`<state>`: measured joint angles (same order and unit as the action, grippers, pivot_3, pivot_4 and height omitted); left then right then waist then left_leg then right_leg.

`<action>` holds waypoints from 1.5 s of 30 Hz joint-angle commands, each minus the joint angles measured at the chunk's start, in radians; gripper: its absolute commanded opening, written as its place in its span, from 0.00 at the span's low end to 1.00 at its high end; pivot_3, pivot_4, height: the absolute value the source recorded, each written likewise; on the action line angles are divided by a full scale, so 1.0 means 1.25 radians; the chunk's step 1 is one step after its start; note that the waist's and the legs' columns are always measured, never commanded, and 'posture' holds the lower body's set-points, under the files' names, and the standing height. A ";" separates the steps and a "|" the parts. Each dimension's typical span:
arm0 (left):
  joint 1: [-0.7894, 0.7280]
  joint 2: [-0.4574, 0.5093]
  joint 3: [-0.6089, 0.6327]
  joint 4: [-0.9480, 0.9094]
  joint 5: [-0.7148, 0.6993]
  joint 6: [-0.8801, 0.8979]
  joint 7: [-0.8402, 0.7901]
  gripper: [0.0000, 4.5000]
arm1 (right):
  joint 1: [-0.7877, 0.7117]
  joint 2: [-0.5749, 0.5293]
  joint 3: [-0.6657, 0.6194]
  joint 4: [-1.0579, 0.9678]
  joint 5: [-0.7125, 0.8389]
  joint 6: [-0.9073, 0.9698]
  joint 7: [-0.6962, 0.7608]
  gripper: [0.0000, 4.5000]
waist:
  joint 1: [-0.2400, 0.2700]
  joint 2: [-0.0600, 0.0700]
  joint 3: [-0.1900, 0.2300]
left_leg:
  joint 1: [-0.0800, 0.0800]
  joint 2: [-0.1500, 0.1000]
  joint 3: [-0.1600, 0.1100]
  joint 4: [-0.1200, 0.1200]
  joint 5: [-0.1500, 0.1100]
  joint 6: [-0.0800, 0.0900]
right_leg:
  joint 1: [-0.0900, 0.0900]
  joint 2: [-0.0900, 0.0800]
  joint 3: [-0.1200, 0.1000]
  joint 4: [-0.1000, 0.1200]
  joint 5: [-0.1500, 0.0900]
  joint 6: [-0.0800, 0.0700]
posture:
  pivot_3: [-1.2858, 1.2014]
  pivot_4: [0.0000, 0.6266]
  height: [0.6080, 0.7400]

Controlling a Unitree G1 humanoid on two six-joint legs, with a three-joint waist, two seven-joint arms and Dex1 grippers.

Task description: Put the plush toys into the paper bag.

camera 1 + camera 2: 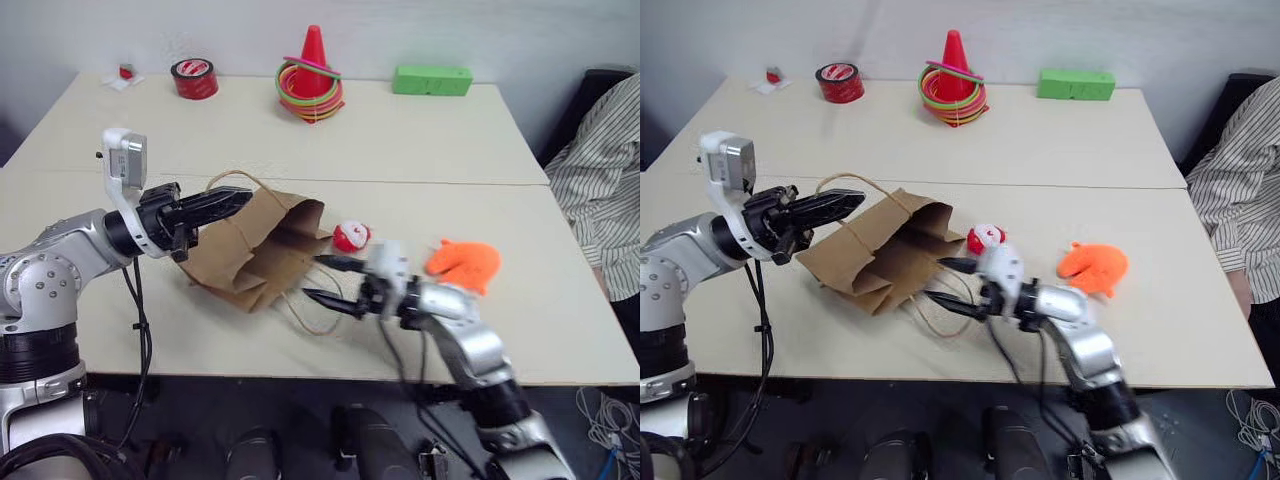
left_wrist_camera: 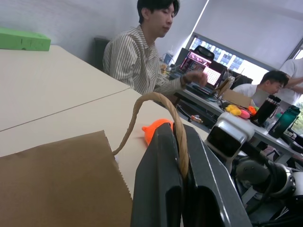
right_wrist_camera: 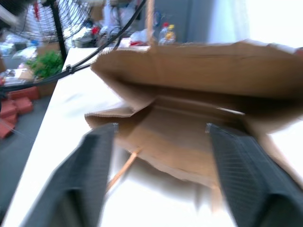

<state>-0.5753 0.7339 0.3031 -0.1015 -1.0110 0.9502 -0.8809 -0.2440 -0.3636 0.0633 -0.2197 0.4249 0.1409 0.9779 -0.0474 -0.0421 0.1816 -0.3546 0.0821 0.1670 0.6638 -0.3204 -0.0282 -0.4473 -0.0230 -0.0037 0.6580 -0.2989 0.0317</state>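
The brown paper bag (image 1: 250,255) lies on its side on the table, its mouth facing right. My left gripper (image 1: 240,199) is shut on the bag's upper loop handle (image 2: 179,142) and holds it up off the table. My right gripper (image 1: 326,281) stands open just in front of the bag's mouth (image 3: 189,118), with nothing between its fingers (image 3: 90,175). A round red-and-white plush toy (image 1: 351,237) sits on the table by the bag's mouth, just beyond the right gripper. The flat orange plush toy (image 1: 465,262) lies further right, apart from both grippers.
At the table's far edge stand a red tape roll (image 1: 194,78), a red cone with coloured rings (image 1: 312,82) and a green block (image 1: 432,80). A person in a striped shirt (image 1: 600,180) sits at the right edge. The bag's second handle (image 1: 312,318) lies near the front edge.
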 commanded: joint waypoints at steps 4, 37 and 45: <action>-0.006 0.014 0.002 -0.019 0.008 -0.024 -0.027 0.00 | 0.215 -0.143 -0.320 -0.054 -0.013 -0.162 -0.026 0.99 | 0.010 0.000 0.000 | 0.001 -0.003 0.000 0.000 0.000 0.000 | 0.002 0.000 0.000 0.000 0.000 0.000 | 0.52 0.24 1.00; 0.032 0.026 0.012 -0.010 0.049 -0.062 -0.066 0.00 | -0.286 -0.380 -0.007 0.723 -0.429 -0.630 0.007 0.43 | -0.032 0.006 0.005 | 0.007 0.000 0.004 -0.001 0.002 -0.001 | 0.003 0.002 0.006 0.003 -0.001 0.001 | 0.52 0.24 1.00; 0.031 0.022 0.009 -0.003 0.056 -0.073 -0.067 0.00 | -0.256 -0.349 -0.040 0.648 -0.281 -0.527 0.073 0.01 | -0.030 0.006 0.005 | 0.007 0.000 0.004 -0.001 0.002 -0.001 | 0.003 0.001 0.006 0.003 -0.001 0.002 | 0.52 0.24 1.00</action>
<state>-0.5342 0.7596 0.2962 -0.0992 -0.9397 0.8798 -0.9586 -0.5746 -0.7942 0.0587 0.6477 0.0018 -0.5563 1.0452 -0.0846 -0.0351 0.1877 -0.3464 0.0827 0.1714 0.6627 -0.3180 -0.0298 -0.4438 -0.0213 0.0036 0.6623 -0.3003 0.0337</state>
